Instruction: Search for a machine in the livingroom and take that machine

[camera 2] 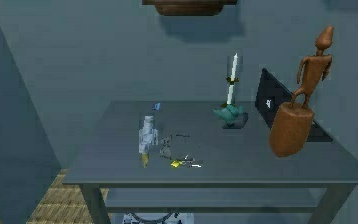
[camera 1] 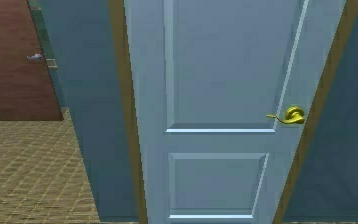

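Note:
On the grey-blue table (camera 2: 107, 165) in the arm side view, a dark flat panel like an open laptop (camera 2: 272, 95) stands at the back right, partly hidden by a brown wooden statue (camera 2: 299, 100). To its left a white candle rises from a teal holder (camera 2: 230, 100). Near the table's middle stands a small pale bottle-like thing (camera 2: 147, 135). Beside it lie small thin bits with a yellow spot (camera 2: 179, 162).
A pale blue panelled door (camera 1: 222, 110) with a gold handle (camera 1: 292, 117) stands close ahead in the forward view. Farther off at the left is a brown door (camera 1: 22, 70) over woven tan floor (camera 1: 32, 170). A dark shelf (camera 2: 192, 7) hangs on the wall above the table.

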Tool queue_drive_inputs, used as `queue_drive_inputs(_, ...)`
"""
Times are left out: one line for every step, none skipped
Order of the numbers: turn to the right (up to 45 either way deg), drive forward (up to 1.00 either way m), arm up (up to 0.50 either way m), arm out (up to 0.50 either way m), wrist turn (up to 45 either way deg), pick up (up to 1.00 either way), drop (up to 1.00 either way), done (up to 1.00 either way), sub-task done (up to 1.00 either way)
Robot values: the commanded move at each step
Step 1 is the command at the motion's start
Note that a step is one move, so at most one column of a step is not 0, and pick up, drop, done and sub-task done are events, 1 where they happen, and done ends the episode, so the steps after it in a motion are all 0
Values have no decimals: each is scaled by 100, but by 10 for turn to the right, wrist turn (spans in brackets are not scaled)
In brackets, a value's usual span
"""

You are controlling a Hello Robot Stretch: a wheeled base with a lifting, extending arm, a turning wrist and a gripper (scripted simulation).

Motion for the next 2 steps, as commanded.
queue_drive_inputs(0, 0, 10, 0, 0, 0, 0, 0, 0)
queue_drive_inputs(0, 0, 0, 0, 0, 0, 0, 100, 0)
